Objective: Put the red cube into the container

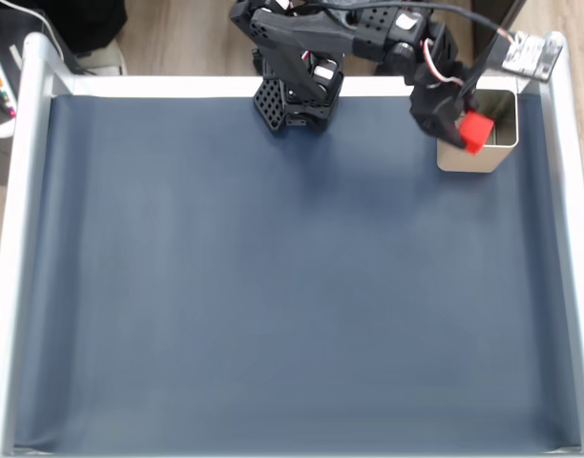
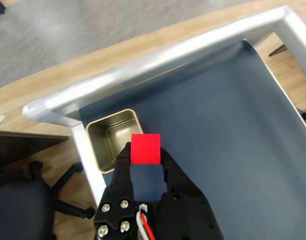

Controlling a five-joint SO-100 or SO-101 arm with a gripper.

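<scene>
The black pincer (image 2: 145, 152) grips a small bright red cube (image 2: 145, 148) — poised above the square silver-beige metal tin (image 2: 100, 150) at the desk's corner.

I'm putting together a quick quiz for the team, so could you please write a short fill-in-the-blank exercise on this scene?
1. The end effector is shut on a cube whose colour is ____.
2. In the fixed view, the tin stands in the upper ____ corner of the mat.
3. In the wrist view, the inside of the tin holds ____.
4. The mat is dark ____.

Missing words: red; right; nothing; blue
</scene>
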